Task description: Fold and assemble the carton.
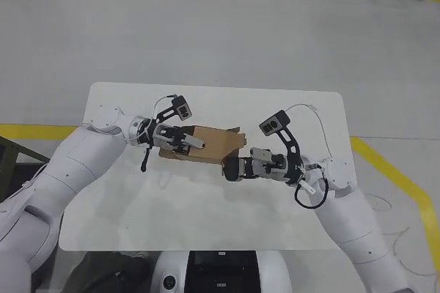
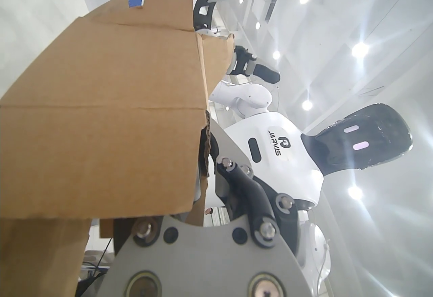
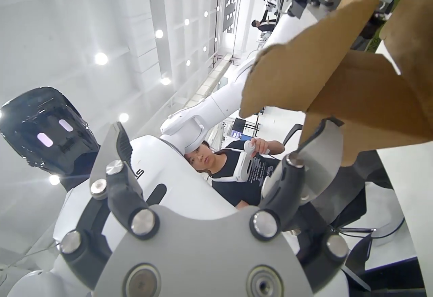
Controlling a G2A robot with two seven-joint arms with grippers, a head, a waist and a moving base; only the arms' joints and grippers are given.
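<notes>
Cardboard carton (image 1: pixel 218 143) gripped by left tool (image 1: pixel 193 141); right tool (image 1: pixel 231 169) spread wide.

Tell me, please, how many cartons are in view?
1: the carton is over the middle of the table, between the left tool and the right tool. None appears hidden.

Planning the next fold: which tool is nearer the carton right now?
Left. The left tool is clamped on one end of the carton. The right tool sits open at the opposite end, right beside it but not gripping it.
</notes>
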